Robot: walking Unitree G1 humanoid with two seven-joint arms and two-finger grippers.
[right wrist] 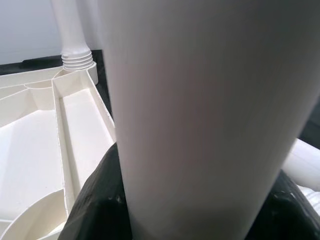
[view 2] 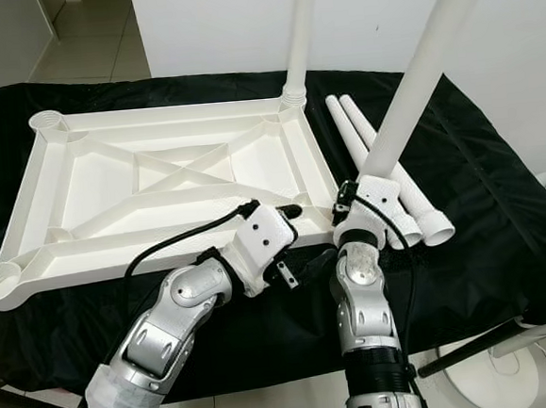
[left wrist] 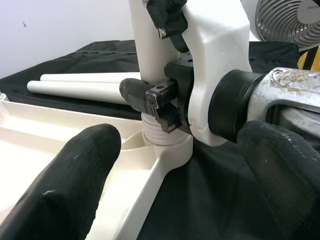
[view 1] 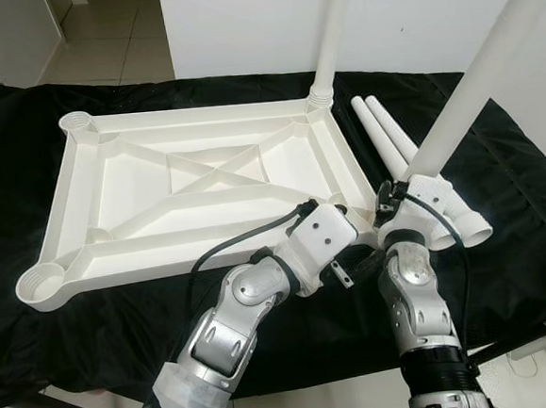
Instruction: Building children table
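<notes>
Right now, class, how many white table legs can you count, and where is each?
4. One leg stands in the tabletop's far right socket; one is held upright at the near right corner by the right tool; two lie on the black cloth.

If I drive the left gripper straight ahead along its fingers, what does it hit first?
Most likely the right gripper, clamped on the upright table leg just above the tabletop's corner socket. The left gripper is open and aimed straight at it; depth is hard to judge.

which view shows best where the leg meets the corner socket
Left wrist view: the leg's threaded end sits in the corner socket, with the right hand clamped above. Both eye views hide that joint behind the arms; the right wrist view shows mostly the leg's shaft.
</notes>
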